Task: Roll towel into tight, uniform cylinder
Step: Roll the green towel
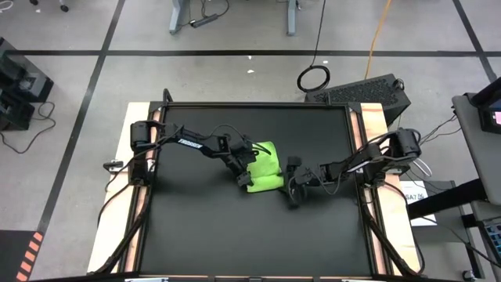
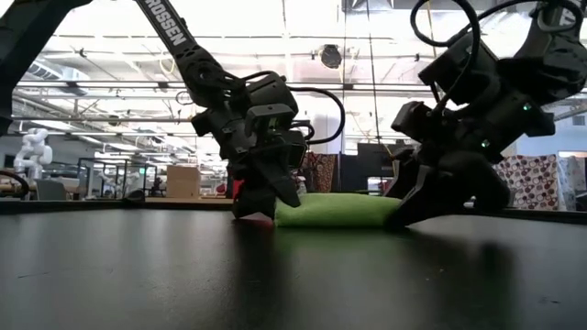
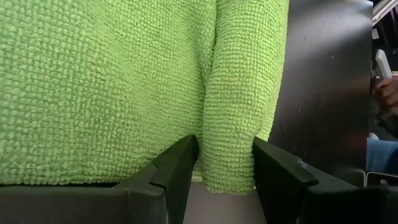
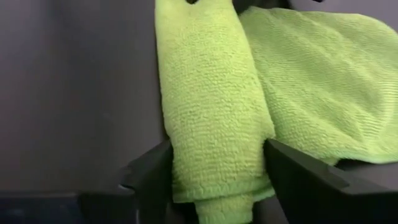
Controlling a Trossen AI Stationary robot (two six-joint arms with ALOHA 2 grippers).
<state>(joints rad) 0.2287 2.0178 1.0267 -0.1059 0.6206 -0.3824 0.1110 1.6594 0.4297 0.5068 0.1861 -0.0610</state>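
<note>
The lime-green towel (image 1: 264,167) lies mid-table on the black top, partly rolled. A rolled part (image 4: 208,93) runs along the edge of the flat part (image 4: 323,93). My left gripper (image 3: 225,165) is at the towel's left side, shut on one end of the roll (image 3: 242,81). My right gripper (image 4: 217,180) is at the towel's right near side, its fingers standing wide with the roll's other end filling the gap. In the low view the towel (image 2: 339,211) sits low on the table between my left gripper (image 2: 261,206) and my right gripper (image 2: 413,206). My left gripper pinches the roll's end (image 3: 227,168) between its two fingers, which slant down from the table's left and lie along both sides of the roll. The roll rests on the table. My right gripper has the roll's other end (image 4: 214,186) between its fingers (image 4: 152,177), which lie against both sides. It slants down from the table's right, and the roll rests on the table.
The black tabletop (image 1: 235,235) has bare room toward its near edge and far edge. Wooden strips (image 1: 139,211) run along its left and right sides. A person's hand (image 3: 388,93) shows beyond the table in the left wrist view.
</note>
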